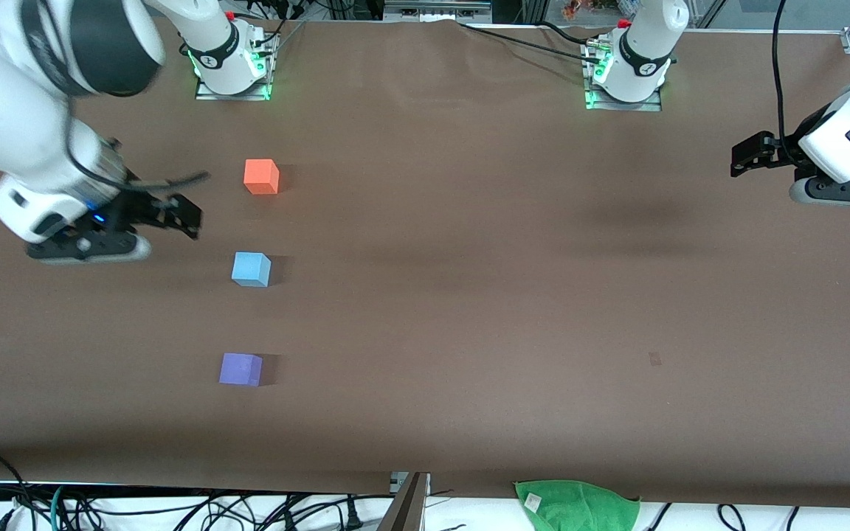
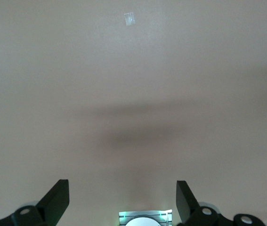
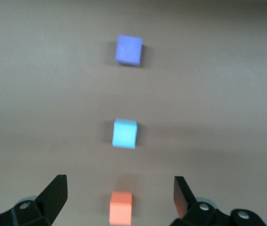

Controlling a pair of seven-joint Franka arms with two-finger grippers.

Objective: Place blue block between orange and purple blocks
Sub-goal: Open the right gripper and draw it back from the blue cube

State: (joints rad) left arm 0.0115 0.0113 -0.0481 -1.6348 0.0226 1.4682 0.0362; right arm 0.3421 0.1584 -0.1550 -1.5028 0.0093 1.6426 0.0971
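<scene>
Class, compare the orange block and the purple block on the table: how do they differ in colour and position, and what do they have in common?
The orange block is bright orange; the purple block is violet. The orange block lies farther from the front camera, the purple block nearer, with the blue block between them. The open right hand is over the table close to the orange block and well away from the purple one. Both are small plain cubes of like size, resting on the table, untouched.
</scene>
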